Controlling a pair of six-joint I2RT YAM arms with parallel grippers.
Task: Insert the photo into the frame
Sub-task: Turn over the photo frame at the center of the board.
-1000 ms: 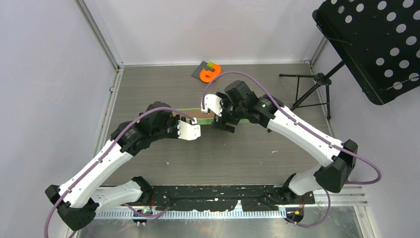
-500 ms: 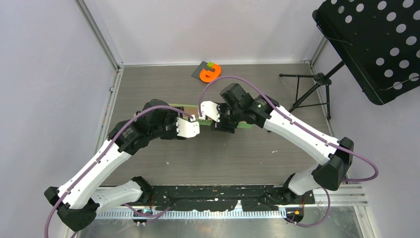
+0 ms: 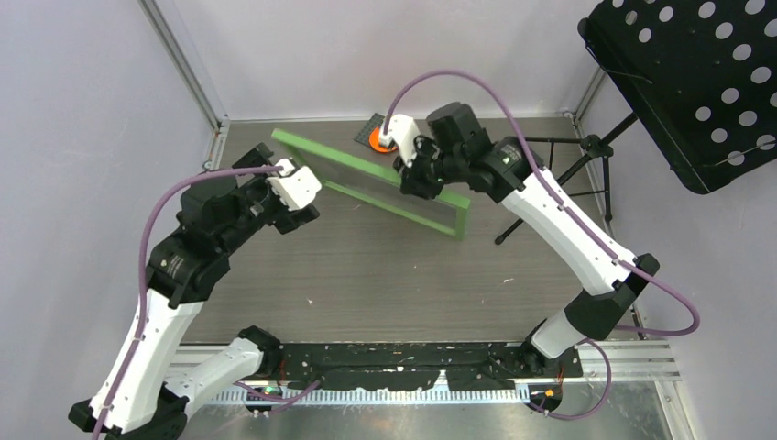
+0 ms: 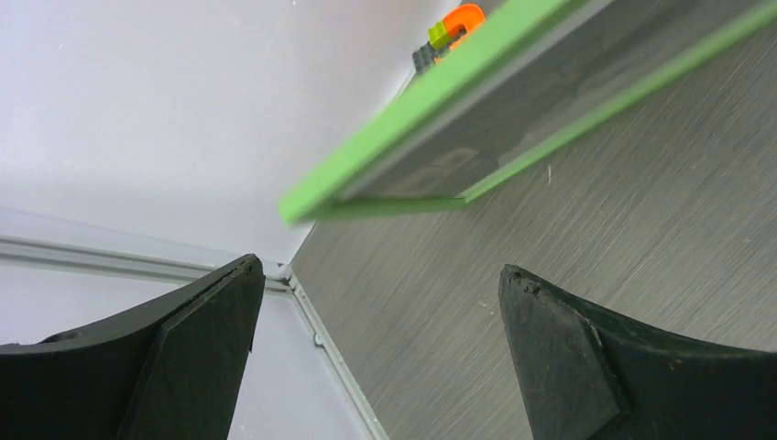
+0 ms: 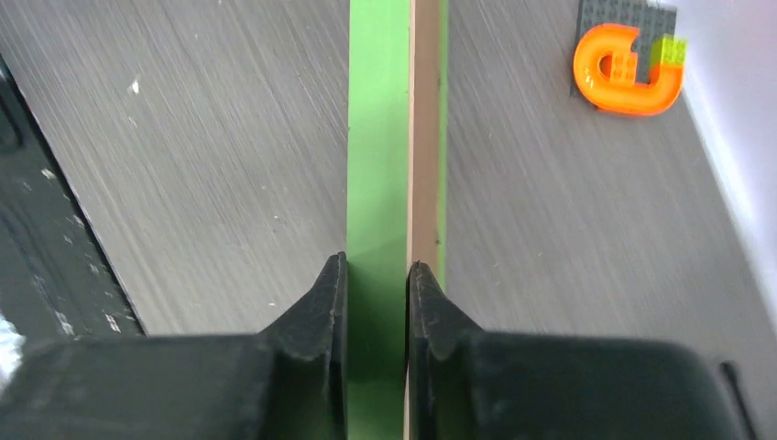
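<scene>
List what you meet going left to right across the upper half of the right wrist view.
Bare table → frame, green face then a pale strip → orange C-shaped piece → pale wall. The grey studded plate and lime brick overlap the orange piece, so they are left out.

1. I can read no text, label, brand, number or sign in any of my three views.
2. In my left wrist view, the glazed face of the frame (image 4: 431, 92) shows a few faint pale shapes. They are too blurred for me to tell whether they are letters.
</scene>
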